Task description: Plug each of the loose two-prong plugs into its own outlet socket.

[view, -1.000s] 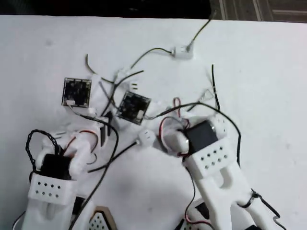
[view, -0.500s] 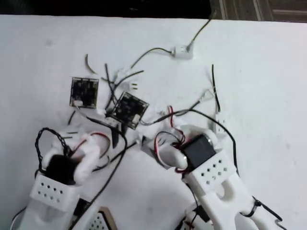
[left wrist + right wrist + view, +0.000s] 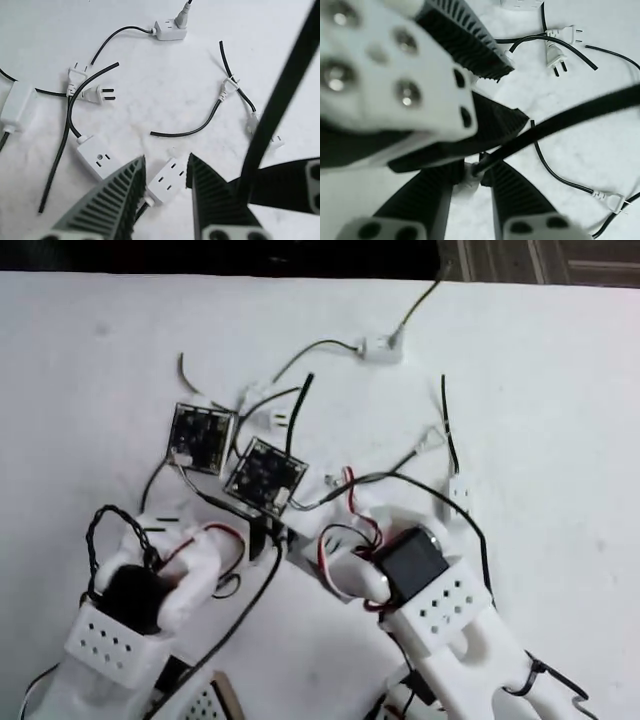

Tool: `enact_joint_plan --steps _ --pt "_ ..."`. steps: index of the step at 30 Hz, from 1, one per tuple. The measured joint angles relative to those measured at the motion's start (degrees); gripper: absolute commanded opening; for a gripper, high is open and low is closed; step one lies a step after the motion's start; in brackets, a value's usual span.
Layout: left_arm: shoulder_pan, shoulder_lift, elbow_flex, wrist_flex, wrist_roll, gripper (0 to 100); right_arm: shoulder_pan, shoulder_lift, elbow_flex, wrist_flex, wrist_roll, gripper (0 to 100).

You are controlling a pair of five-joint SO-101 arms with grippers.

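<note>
**Now: a socket between one claw, a plug in the other**

My left claw [image 3: 166,160] stands apart, its fingers on either side of a white outlet socket [image 3: 167,181] that lies on the white table [image 3: 150,120]. My right claw [image 3: 474,170] is clamped on a white plug [image 3: 465,182] trailing a black cord [image 3: 560,120], close to my left claw. A second socket [image 3: 97,157] lies just beside the first. A loose plug [image 3: 97,93] rests farther off, with another plug [image 3: 75,77] near it.
</note>
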Motion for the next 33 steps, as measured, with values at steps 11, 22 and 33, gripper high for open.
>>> enact_joint_plan --steps 11,22,33 --pt "-14.86 0.0 0.0 0.0 -0.44 15 2.29 0.0 0.0 0.0 -3.87 1.8" --pt "-44.66 0.0 4.48 1.32 -11.87 15 9.76 0.0 13.19 -13.45 -6.59 1.8" --pt "-51.25 0.0 18.11 -3.69 -16.62 15 11.08 0.0 25.76 -29.19 -21.54 1.8"
